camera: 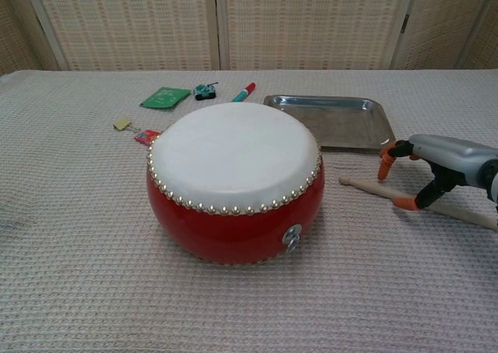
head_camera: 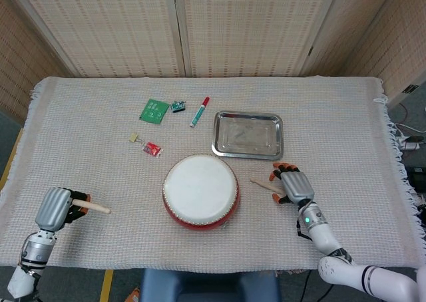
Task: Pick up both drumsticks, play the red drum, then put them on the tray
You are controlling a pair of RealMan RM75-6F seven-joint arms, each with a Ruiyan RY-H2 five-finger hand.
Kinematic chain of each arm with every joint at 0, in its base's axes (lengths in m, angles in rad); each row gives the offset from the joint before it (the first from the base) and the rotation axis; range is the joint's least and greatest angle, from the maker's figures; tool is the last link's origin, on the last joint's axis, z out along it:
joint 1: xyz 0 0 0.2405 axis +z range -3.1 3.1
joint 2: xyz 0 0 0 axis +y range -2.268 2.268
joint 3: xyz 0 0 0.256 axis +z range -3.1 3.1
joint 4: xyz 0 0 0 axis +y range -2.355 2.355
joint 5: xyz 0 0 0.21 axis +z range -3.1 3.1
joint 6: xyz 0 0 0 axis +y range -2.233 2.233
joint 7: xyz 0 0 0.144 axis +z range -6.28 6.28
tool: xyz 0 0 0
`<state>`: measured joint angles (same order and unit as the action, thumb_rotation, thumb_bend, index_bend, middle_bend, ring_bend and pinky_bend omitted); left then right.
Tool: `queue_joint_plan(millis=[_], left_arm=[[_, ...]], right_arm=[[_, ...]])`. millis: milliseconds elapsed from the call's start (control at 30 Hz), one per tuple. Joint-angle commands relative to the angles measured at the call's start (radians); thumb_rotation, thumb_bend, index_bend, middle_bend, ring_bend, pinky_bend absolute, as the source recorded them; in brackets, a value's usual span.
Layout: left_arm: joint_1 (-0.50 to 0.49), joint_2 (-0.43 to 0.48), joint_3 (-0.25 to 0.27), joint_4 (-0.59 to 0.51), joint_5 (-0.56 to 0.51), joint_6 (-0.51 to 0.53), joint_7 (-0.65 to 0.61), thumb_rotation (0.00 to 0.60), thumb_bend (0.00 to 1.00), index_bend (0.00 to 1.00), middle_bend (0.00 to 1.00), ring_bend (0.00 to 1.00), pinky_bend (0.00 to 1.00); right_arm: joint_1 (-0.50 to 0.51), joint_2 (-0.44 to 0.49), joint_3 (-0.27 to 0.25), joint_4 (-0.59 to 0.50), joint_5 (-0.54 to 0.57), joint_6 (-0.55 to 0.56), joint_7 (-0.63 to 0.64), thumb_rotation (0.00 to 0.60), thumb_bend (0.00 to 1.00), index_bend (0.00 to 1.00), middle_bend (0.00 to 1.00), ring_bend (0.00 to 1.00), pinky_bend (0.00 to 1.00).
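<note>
The red drum (head_camera: 200,190) (camera: 233,178) with a white head stands at the table's front centre. My left hand (head_camera: 58,207) is far to its left and grips one drumstick (head_camera: 95,208), whose tip points toward the drum; the chest view does not show this hand. The second drumstick (camera: 447,210) (head_camera: 261,183) lies flat on the cloth to the right of the drum. My right hand (head_camera: 293,185) (camera: 437,165) hovers over its middle with fingers spread, fingertips (camera: 405,204) down on either side of it. The steel tray (head_camera: 247,135) (camera: 331,120) sits empty behind.
Behind and left of the drum lie a green card (head_camera: 154,110), a small toy (head_camera: 178,106), a red-capped marker (head_camera: 199,112), a binder clip (head_camera: 135,138) and a red tag (head_camera: 153,149). A woven cloth covers the table; folding screens stand behind.
</note>
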<state>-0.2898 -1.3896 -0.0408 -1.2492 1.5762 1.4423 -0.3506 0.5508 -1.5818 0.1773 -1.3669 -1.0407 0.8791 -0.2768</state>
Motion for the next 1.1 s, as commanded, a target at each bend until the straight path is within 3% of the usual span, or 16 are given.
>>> queue_joint_plan(millis=[33, 367, 700, 933, 1100], left_arm=[[0.001, -0.001, 0.000, 0.004, -0.002, -0.001, -0.004, 0.600, 0.67, 1.00, 1.00, 1.00, 1.00], [-0.001, -0.008, 0.002, 0.018, -0.004, -0.008, -0.015, 0.600, 0.66, 1.00, 1.00, 1.00, 1.00], [0.000, -0.009, 0.001, 0.019, -0.004, -0.006, -0.022, 0.600, 0.65, 1.00, 1.00, 1.00, 1.00], [0.005, -0.004, -0.002, 0.014, -0.007, 0.002, -0.025, 0.600, 0.65, 1.00, 1.00, 1.00, 1.00], [0.007, 0.003, -0.003, 0.002, -0.002, 0.012, -0.021, 0.600, 0.65, 1.00, 1.00, 1.00, 1.00]], right_arm=[[0.014, -0.028, -0.002, 0.028, -0.010, 0.007, 0.000, 0.600, 0.25, 0.39, 0.10, 0.00, 0.14], [0.016, -0.085, -0.017, 0.096, -0.044, 0.036, 0.031, 0.600, 0.31, 0.48, 0.10, 0.00, 0.14], [-0.013, -0.092, -0.047, 0.098, -0.117, 0.087, 0.093, 0.600, 0.40, 0.58, 0.14, 0.01, 0.15], [-0.068, -0.009, -0.011, -0.013, -0.182, 0.146, 0.362, 0.600, 0.41, 0.62, 0.18, 0.05, 0.16], [-0.111, 0.126, 0.043, -0.136, -0.230, 0.126, 0.762, 0.600, 0.41, 0.62, 0.20, 0.07, 0.16]])
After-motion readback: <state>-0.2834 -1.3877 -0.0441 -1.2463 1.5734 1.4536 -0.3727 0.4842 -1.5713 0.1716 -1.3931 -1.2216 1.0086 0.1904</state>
